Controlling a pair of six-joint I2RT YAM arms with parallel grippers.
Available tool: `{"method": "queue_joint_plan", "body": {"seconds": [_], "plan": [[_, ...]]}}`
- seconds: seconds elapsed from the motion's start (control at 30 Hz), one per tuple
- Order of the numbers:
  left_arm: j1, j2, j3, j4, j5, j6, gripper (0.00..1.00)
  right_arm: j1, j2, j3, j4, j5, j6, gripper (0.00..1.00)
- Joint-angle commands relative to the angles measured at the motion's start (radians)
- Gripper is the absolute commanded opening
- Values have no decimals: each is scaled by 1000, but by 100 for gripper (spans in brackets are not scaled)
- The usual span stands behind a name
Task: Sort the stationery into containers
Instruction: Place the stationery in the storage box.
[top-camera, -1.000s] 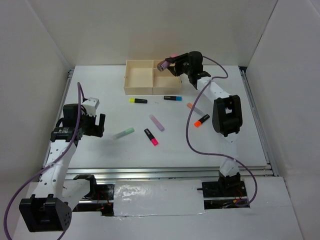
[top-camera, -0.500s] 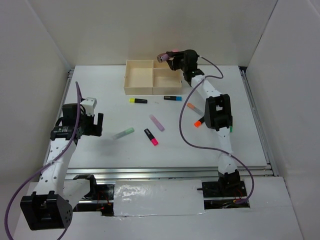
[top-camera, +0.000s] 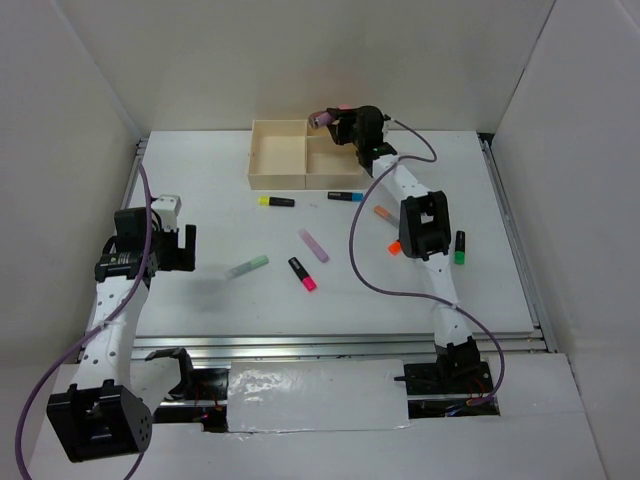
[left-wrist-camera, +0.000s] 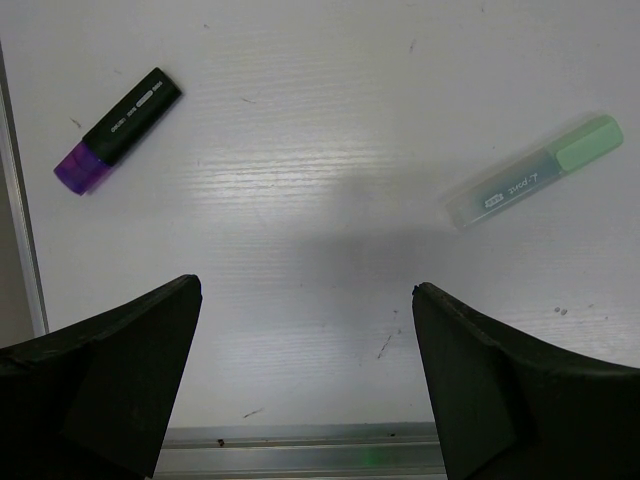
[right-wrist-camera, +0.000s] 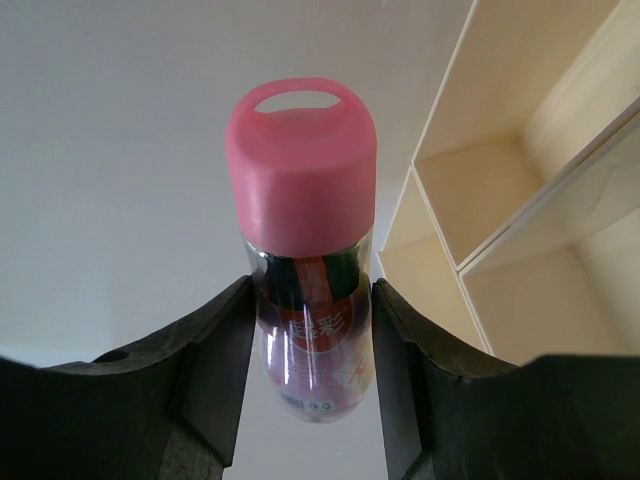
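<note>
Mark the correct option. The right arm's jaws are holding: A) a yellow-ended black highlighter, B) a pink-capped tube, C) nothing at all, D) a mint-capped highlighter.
B: the right wrist view shows the pink-capped tube clamped between the right jaws, its cap sticking out past them.

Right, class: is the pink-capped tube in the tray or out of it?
Out. The right gripper holds the pink-capped tube in the air over the tray, inside no compartment.
</note>
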Motion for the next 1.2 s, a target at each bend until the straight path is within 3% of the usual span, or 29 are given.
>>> {"method": "queue_joint_plan", "body": {"seconds": [0.0, 0.23, 0.63, 0.77, 0.83, 0.87, 1.17], "plan": [[6, -3, 6, 32, 7, -10, 99, 4, 24, 69, 67, 61, 3, 2], [6, 0, 7, 28, 5, -10, 99, -19, 51, 85, 91, 69, -20, 11], [8, 10, 10, 28, -7, -20, 99, -27, 96, 142, 125, 63, -20, 47], [6, 11, 10, 28, -9, -18, 99, -28, 96, 141, 131, 52, -17, 80], [9, 10, 9, 28, -12, -20, 99, -25, 90, 138, 134, 49, -19, 87], [8, 8, 10, 30, -7, -18, 99, -24, 88, 138, 134, 46, -17, 100], [9, -10, 6, 27, 2, -10, 99, -11, -2, 84, 202, -2, -72, 100]]}}
